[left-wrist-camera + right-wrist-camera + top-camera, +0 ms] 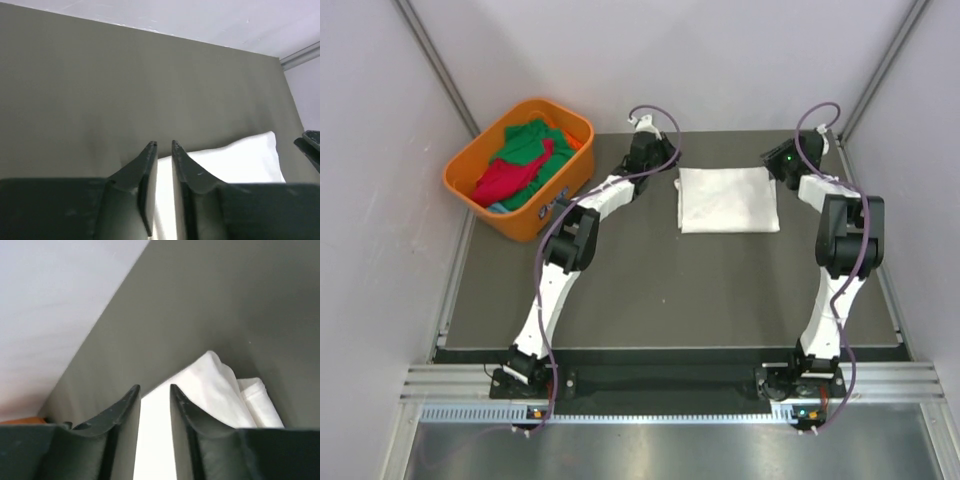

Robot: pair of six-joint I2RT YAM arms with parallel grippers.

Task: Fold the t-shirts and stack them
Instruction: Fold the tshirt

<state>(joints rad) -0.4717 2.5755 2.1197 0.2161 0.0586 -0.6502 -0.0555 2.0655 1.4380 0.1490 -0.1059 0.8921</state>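
Top external view: a white t-shirt (728, 200) lies folded flat near the far edge of the dark worktop (670, 290), between the two arms. The left end effector (162, 146) sits by the shirt's left side, fingers only a little apart, holding nothing. The right end effector (155, 387) is by the right side, open a bit wider, also holding nothing. A green t-shirt (530, 140) and a red t-shirt (505, 180) lie bunched up in the orange basket (515, 222) at the far left.

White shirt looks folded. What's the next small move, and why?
Probably lower the left gripper to the white shirt's far left corner: the folded white cloth t-shirt lies flat, while a green t-shirt and a red t-shirt sit crumpled in the orange plastic basket.
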